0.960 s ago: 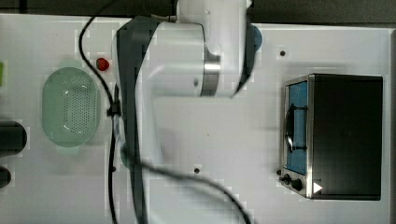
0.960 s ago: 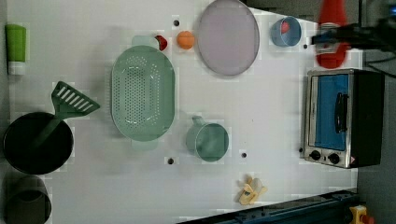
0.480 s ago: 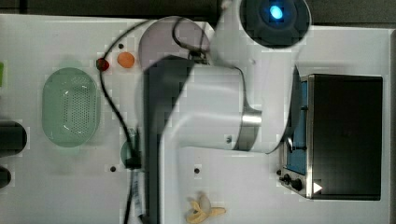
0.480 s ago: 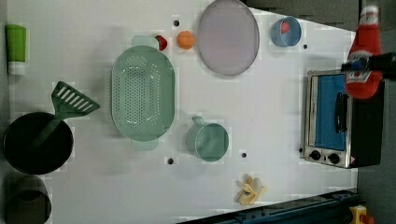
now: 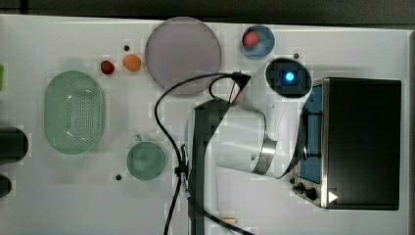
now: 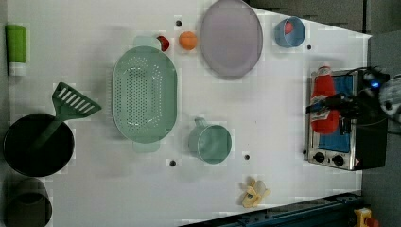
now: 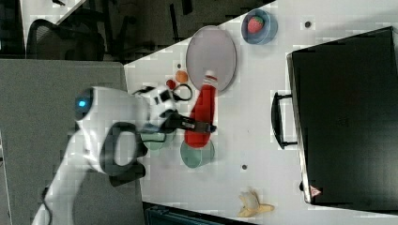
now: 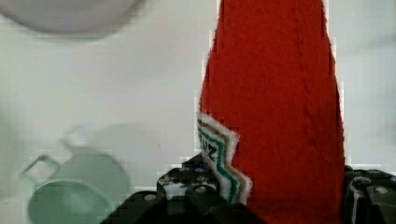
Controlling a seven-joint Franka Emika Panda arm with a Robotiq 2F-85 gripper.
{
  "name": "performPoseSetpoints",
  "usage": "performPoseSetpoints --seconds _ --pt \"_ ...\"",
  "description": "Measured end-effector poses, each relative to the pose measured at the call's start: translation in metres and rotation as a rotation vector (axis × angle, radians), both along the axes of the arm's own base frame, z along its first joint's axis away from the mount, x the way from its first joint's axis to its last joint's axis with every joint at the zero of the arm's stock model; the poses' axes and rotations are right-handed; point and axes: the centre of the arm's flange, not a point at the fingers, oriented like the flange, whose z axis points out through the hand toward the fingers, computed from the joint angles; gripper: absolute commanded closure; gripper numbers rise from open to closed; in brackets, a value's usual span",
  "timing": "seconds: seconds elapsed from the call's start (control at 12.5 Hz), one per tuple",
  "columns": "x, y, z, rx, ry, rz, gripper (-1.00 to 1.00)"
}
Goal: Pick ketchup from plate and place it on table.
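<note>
Ketchup bottle [image 7: 202,117] pinched at its lower body by gripper [image 7: 199,125], held in the air, cap toward the plate [image 7: 211,58]. In the left view, bottle [image 6: 324,106] overlaps the toaster oven [image 6: 347,123], at 4 o'clock from the plate [image 6: 231,38]. Plate bare. Green mug [image 8: 77,196] below on the table [image 5: 122,205].

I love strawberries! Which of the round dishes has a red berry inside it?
The small blue bowl beside the toaster oven holds the red berry. The lilac plate and the green cup have nothing in them.
</note>
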Motion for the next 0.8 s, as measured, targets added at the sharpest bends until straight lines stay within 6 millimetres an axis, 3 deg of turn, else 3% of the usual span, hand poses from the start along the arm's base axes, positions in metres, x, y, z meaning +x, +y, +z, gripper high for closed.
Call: performPoseSetpoints --seconds 0.32,0.8 --pt "-0.009 0.006 -0.060 -0.007 -0.034 -0.004 -0.19" --pt "-0.028 0.015 -0.149 -0.005 0.059 0.011 -0.19"
